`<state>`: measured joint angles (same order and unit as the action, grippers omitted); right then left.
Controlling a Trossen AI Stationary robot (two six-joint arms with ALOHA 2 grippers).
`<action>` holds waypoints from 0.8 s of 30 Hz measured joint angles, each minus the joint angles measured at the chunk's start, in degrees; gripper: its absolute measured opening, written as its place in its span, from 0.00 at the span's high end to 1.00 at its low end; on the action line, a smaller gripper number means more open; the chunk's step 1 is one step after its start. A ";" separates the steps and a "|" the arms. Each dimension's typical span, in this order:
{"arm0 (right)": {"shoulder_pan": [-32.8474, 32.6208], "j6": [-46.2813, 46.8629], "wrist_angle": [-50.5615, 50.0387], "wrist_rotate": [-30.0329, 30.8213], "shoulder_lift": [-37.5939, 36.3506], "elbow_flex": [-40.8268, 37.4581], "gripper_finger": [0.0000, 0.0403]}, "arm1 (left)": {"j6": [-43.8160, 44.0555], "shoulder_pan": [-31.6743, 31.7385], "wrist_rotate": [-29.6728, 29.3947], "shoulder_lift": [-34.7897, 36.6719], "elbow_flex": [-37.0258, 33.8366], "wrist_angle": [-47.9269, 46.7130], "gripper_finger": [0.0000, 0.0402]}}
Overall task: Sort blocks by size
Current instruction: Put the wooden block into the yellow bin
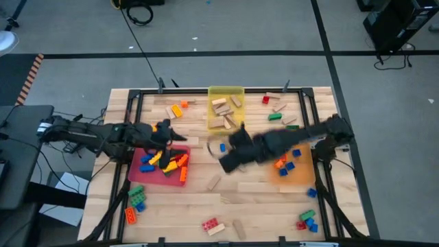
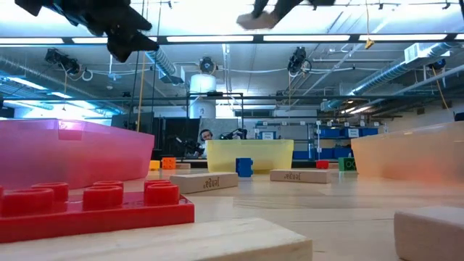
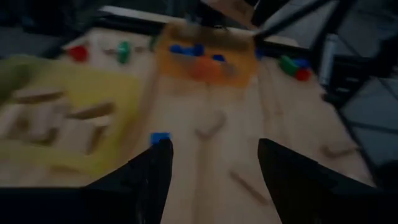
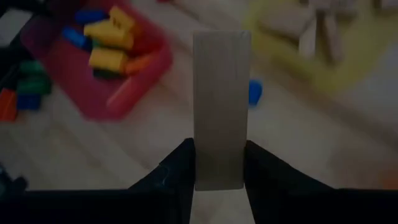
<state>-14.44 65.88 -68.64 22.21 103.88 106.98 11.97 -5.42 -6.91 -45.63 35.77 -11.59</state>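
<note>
High view: right gripper (image 1: 225,162) hung over bench (image 1: 260,195) centre, between red tray (image 1: 140,180) and yellow tray (image 1: 226,91); left gripper (image 1: 180,136) over red tray's edge.
Left wrist view: jaws stood apart, empty.
Right wrist view: jaws clamped tan wooden block (image 4: 219,143).

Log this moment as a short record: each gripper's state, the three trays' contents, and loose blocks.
left gripper: open, empty, above the red tray
right gripper: fingers shut on a tan wooden block, mid-table, off the surface
red tray: yellow, blue, red, orange bricks
yellow tray: tan wooden blocks only
orange tray: blue and orange bricks
loose blocks: scattered across the table
</note>
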 joint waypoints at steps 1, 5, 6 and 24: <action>2.53 -3.46 0.88 -1.20 0.00 0.39 0.70 | -0.47 1.33 -0.02 0.51 0.00 -0.54 0.39; 12.36 -15.95 5.13 -5.15 0.05 0.54 0.70 | -2.41 5.95 -0.05 2.30 0.00 -2.67 0.39; 14.64 -18.26 5.87 -5.94 0.30 0.54 0.70 | -2.54 6.90 -0.05 2.61 0.00 -2.78 0.39; 39.39 -42.58 11.61 -22.29 19.28 0.43 0.70 | 1.33 15.27 -3.13 3.16 0.00 -1.50 0.39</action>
<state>24.95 23.30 -57.03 -0.09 123.16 107.42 13.30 9.85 -10.04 -42.47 35.77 -13.10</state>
